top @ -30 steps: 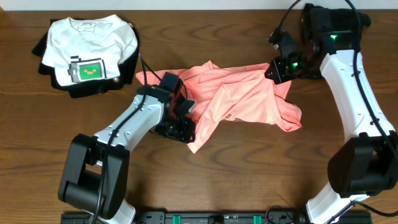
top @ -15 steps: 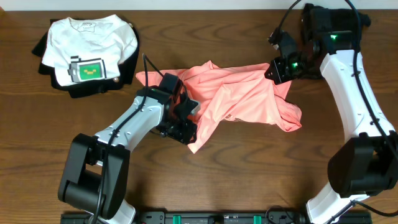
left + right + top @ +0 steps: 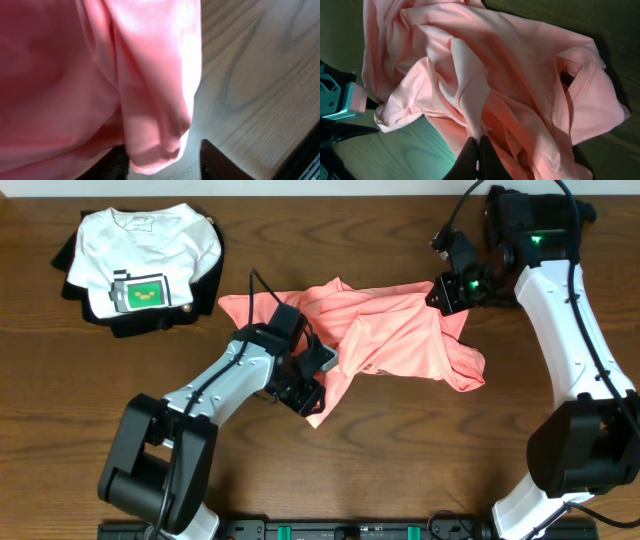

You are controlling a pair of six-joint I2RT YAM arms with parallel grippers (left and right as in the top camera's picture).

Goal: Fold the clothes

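Closest to us, the left hand (image 3: 160, 159) is low over the surface (image 3: 420, 470), at the near tip of the pink T-shirt (image 3: 400, 330). Its two fingers (image 3: 216, 162) are apart, one on each side of a hanging fold of pink cloth. Bare wood shows between the cloth and one finger, so I think it is not pinching yet.

The pink T-shirt lies in the middle of the surface, between the two arms. It is all bunched up, with big wrinkles and floppy flaps, and one part lies over another. No print on it can be seen from here. It looks soft and thin, so it will likely flop and slide when pulled.

Farther back on the right, the right hand (image 3: 477, 150) has its fingers squeezed together on a ridge of the pink cloth.

Far off in the left corner, a white T-shirt (image 3: 150, 240) with a little green picture lies neat and flat on top of some dark clothes (image 3: 135, 327). That pile looks done. The pink one is not folded at all. I think it must first be pulled flat and then folded.
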